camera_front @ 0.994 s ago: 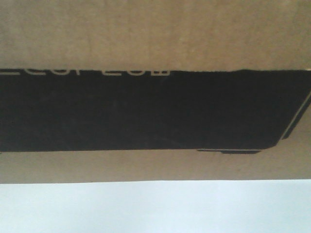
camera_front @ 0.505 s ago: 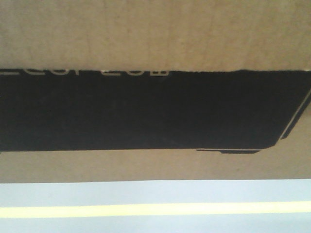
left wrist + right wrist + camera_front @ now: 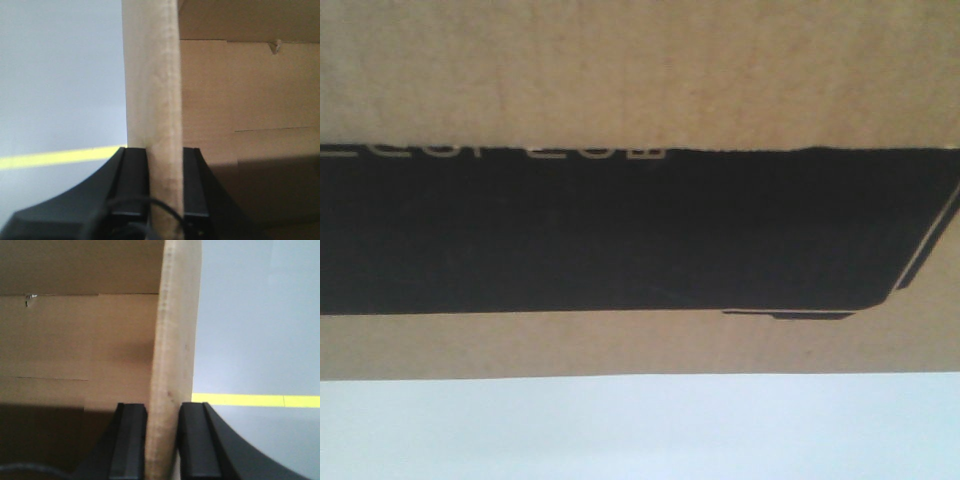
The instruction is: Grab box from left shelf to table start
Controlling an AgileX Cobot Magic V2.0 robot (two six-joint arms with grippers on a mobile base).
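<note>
The box (image 3: 640, 80) fills the top of the front view: brown cardboard, with a black panel (image 3: 620, 230) carrying white lettering. Beneath it runs a plain white band, the floor (image 3: 640, 430). In the left wrist view my left gripper (image 3: 164, 152) is shut on the upright edge of the box's wall (image 3: 152, 75), one black finger on each side. My right gripper (image 3: 162, 407) clamps the opposite wall edge (image 3: 177, 315) the same way. Both wrist views look into the box's open brown inside. The left shelf is out of view.
Outside the box, both wrist views show grey floor (image 3: 60, 75) crossed by a yellow line (image 3: 55, 157) (image 3: 255, 400). A dark cable (image 3: 150, 207) loops in front of the left gripper's base.
Under the box in the front view, the strip went from white to grey floor with a yellow line, then back to white. The box stays about where it was in the frame.
</note>
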